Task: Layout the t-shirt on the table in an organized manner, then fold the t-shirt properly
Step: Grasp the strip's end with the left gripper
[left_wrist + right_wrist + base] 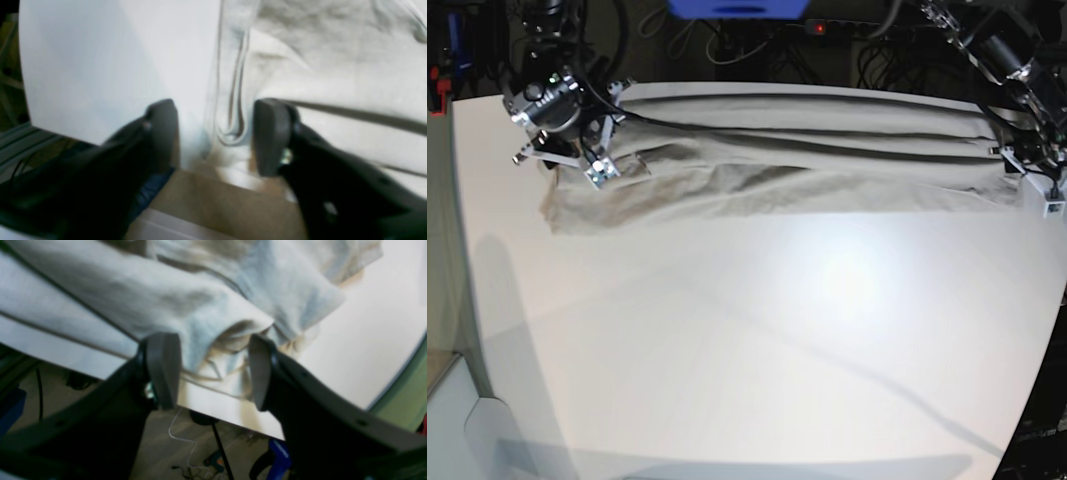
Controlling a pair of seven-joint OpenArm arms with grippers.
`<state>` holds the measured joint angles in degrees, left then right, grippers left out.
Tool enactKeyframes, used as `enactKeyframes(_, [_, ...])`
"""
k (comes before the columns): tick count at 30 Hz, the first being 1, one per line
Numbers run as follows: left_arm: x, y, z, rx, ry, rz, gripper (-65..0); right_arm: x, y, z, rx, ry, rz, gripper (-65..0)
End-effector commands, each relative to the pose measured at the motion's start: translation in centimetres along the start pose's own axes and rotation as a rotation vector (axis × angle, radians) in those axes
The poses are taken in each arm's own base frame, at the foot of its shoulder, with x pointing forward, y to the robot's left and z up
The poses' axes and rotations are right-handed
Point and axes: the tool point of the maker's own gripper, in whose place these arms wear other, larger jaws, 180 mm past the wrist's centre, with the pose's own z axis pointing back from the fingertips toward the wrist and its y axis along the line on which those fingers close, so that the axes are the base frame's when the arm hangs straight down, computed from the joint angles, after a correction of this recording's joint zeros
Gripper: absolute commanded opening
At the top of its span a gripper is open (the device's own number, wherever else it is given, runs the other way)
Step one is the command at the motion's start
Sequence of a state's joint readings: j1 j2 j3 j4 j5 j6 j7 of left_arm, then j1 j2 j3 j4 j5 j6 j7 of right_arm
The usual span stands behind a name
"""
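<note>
Two grippers bracket the t-shirt point(797, 165), which lies stretched in a long creased band across the far side of the table point(747, 330), well away from me at the base view. My left gripper point(213, 136) stands with its jaws wide apart, a folded hem edge lying between the pads but not pinched. My right gripper point(213, 370) is likewise parted, with a bunched sleeve opening between its pads and nothing clamped. In both wrist views the cloth sits close to the table's edge, with floor visible just beyond. I judge the main risks to be closing on only one layer, which would leave the lower layer dragging, or tugging outward, which could slide the t-shirt off the edge. Uneven pulls would likely deepen the lengthwise creases.
</note>
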<state>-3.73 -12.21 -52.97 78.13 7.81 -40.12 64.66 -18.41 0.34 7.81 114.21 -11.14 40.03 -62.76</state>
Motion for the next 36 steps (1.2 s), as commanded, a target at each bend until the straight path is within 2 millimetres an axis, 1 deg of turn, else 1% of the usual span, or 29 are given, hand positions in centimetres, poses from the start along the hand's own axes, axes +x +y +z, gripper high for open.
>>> enactKeyframes(1, [0.2,0.4,0.2,0.015,0.008,-0.005,-40.0,0.7,-0.5,0.4,-0.017,-0.028,0.003,-31.9])
enactKeyframes(2, [0.3,0.3,0.2,0.013,0.006,-0.004,-45.3,0.7,-0.6,0.4,-0.017,-0.029,0.003,-31.9])
enactKeyframes(4, [0.2,-0.4,0.0,0.0,0.007,-0.001,-58.4,0.7,-0.6,0.4,-0.017,-0.029,0.003,-31.9])
enactKeyframes(5, [0.1,-0.5,-0.1,-0.003,0.007,0.0,-63.7,0.7,-0.6,0.4,-0.017,-0.029,0.003,-31.9])
enactKeyframes(6, [0.1,-0.5,-0.1,-0.003,0.007,0.0,-65.0,0.8,-0.6,0.4,-0.018,-0.03,0.003,-31.9])
enactKeyframes(9, [0.0,-1.1,-0.3,-0.015,0.008,0.003,-63.7,1.4,-1.2,0.4,-0.03,-0.041,0.0,-31.9])
enactKeyframes(12, [-0.3,-1.4,-0.4,-0.021,0.013,0.003,-64.8,1.6,-1.3,0.4,-0.034,-0.047,0.0,-31.9])
enactKeyframes(15, [0.0,-1.2,-0.1,-0.012,0.003,0.004,-64.8,1.7,-1.3,0.4,-0.034,-0.046,0.002,-31.9])
enactKeyframes(19, [1.8,-0.3,1.5,0.032,-0.059,-0.006,-64.8,1.8,-1.2,0.4,-0.031,-0.052,-0.001,-31.9])
enactKeyframes(20, [2.3,-0.2,2.0,0.044,-0.077,-0.01,-64.8,1.9,-1.3,0.4,-0.032,-0.054,-0.001,-31.9])
enactKeyframes(21, [2.6,-0.6,2.3,0.045,-0.089,-0.01,-64.8,2.2,-1.5,0.5,-0.038,-0.059,-0.001,-31.9])
enactKeyframes(22, [3.5,-0.6,2.9,0.056,-0.118,-0.011,-64.8,2.4,-1.6,0.5,-0.041,-0.064,-0.002,-31.9])
enactKeyframes(25, [5.2,-0.2,4.7,0.094,-0.183,-0.019,-64.8,2.4,-1.7,0.5,-0.042,-0.064,-0.002,-31.9])
enactKeyframes(28, [6.4,-1.9,5.7,0.095,-0.218,-0.058,-64.8,2.4,-1.7,0.5,-0.043,-0.063,-0.001,-31.9])
enactKeyframes(29, [6.5,-2.5,5.9,0.091,-0.212,-0.074,-64.8,2.4,-1.7,0.5,-0.043,-0.063,-0.001,-31.9])
enactKeyframes(30, [6.6,-3.0,6.1,0.089,-0.204,-0.088,-64.8,2.4,-1.7,0.5,-0.043,-0.063,-0.001,-31.9])
enactKeyframes(32, [6.5,-4.8,6.3,0.066,-0.191,-0.113,-64.8,2.4,-1.7,0.5,-0.043,-0.063,-0.001,-31.9])
enactKeyframes(34, [6.6,-6.2,6.5,0.053,-0.189,-0.129,-64.8,2.4,-1.7,0.5,-0.043,-0.063,-0.001,-31.9])
enactKeyframes(36, [6.1,-7.3,6.5,0.039,-0.176,-0.145,-64.8,2.4,-1.7,0.5,-0.043,-0.063,-0.001,-31.9])
